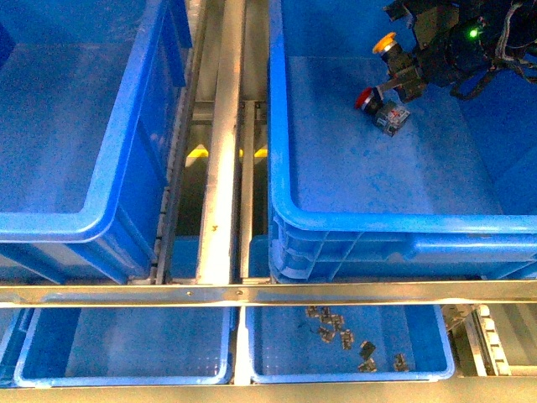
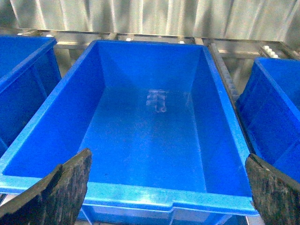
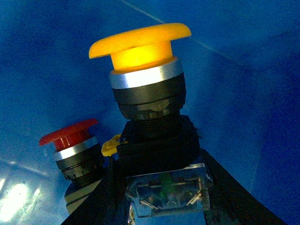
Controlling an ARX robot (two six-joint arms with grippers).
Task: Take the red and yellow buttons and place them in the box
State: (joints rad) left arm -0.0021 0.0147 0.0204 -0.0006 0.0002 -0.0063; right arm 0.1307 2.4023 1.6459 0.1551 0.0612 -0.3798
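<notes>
My right gripper [image 1: 401,65] is shut on the yellow button [image 1: 389,48], holding it inside the large blue box [image 1: 352,220] near its far right. In the right wrist view the yellow button [image 3: 145,93] fills the middle, its black body clamped between my dark fingers [image 3: 234,192]. The red button [image 1: 377,107] lies on the box floor just below it; the red button [image 3: 72,145] shows beside the held one. My left gripper [image 2: 166,187] is open, its fingertips [image 2: 61,187] wide apart over the near rim of another empty blue bin [image 2: 140,194].
A second big blue bin [image 1: 92,220] stands at the left, with a metal rail [image 1: 220,168] between the two. Below a steel bar, two shallow blue trays sit; the right tray [image 1: 436,369] holds several small metal parts [image 1: 344,336].
</notes>
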